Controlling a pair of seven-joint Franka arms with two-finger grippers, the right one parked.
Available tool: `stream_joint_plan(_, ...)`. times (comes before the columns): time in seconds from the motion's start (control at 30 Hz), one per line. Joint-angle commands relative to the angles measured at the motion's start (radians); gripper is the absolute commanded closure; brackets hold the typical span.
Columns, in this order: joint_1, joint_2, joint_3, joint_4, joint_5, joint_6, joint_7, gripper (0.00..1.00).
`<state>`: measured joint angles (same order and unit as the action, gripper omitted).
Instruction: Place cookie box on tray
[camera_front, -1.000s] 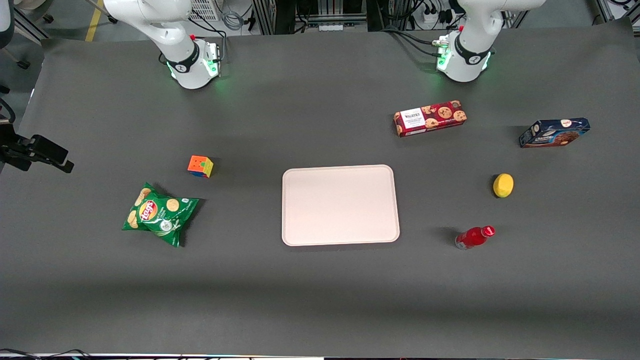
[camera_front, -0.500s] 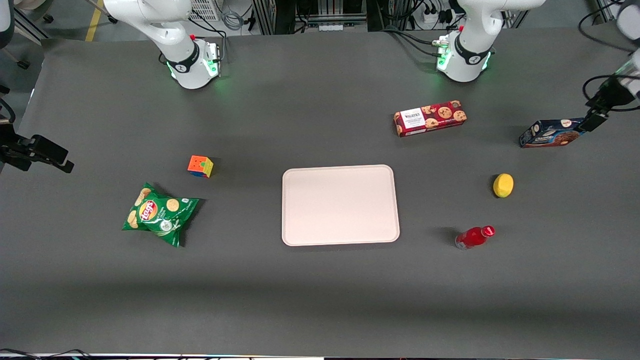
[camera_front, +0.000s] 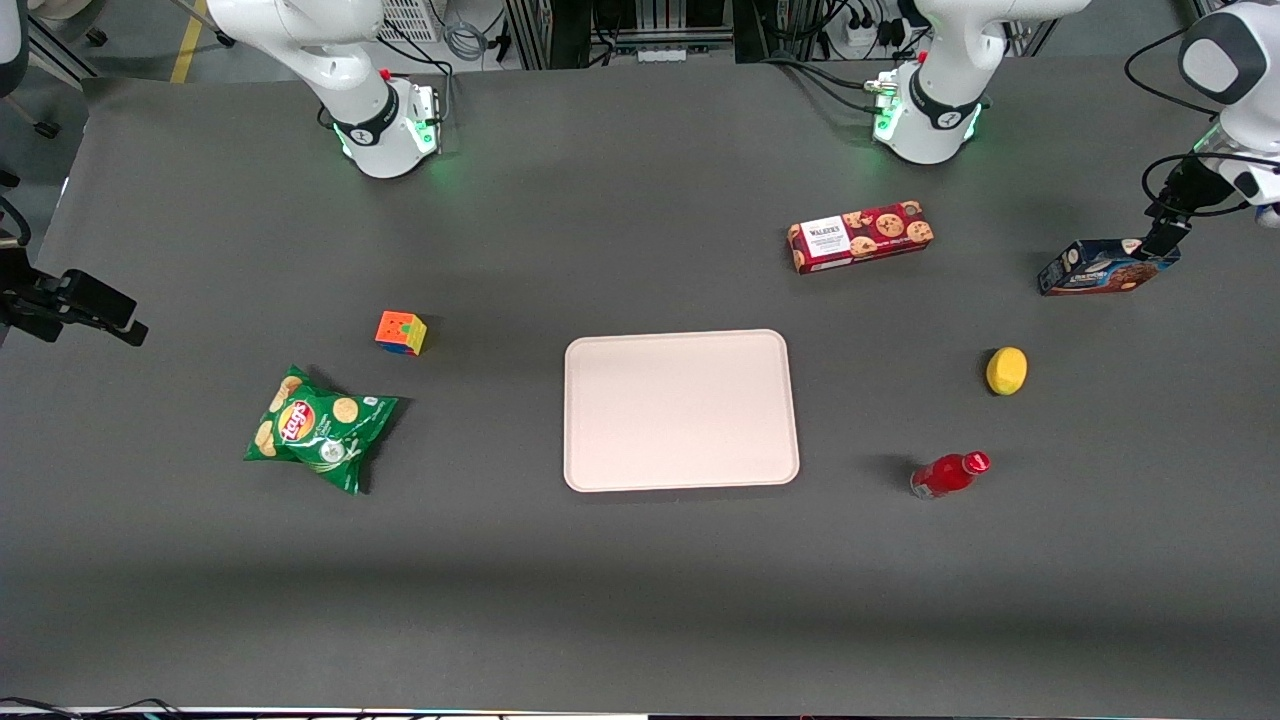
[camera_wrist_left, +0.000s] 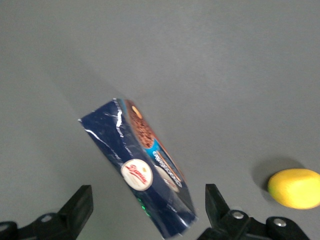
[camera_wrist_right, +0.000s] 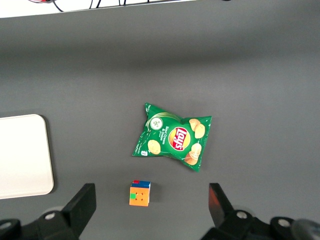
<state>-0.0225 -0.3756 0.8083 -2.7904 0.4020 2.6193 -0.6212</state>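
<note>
The cookie box (camera_front: 1105, 267), a dark navy carton, lies on the table toward the working arm's end, well apart from the tray. In the left wrist view the box (camera_wrist_left: 135, 150) shows its round white-red logo and brown cookie picture. My left gripper (camera_front: 1162, 238) hangs just above the box's end nearest the table edge. In the wrist view the gripper (camera_wrist_left: 148, 200) is open, with one finger on each side of that end and neither touching it. The pale pinkish-white tray (camera_front: 680, 345) lies bare at the table's middle.
A red cookie box (camera_front: 860, 236) lies between the tray and the arm bases. A yellow lemon (camera_front: 1006, 371) and a red bottle (camera_front: 948, 474) lie nearer the front camera than the navy box. A colour cube (camera_front: 401, 332) and a green chips bag (camera_front: 318, 428) lie toward the parked arm's end.
My left arm has come into the front view from the working arm's end. The gripper has moved in over the end of the cookie box. The box has not moved.
</note>
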Motion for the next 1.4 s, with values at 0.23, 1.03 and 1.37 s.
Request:
stream_joint_plan(0.23,0.003,0.17,0.005,-0.067,0.012,0.254,0.0,0.0)
stream_joint_plan(1.03,-0.008,0.193,-0.023,-0.058,0.012,0.266,-0.014,1.0)
stream_joint_plan(1.37,-0.019,0.129,-0.201,0.104,-0.008,-0.002,-0.014,1.0)
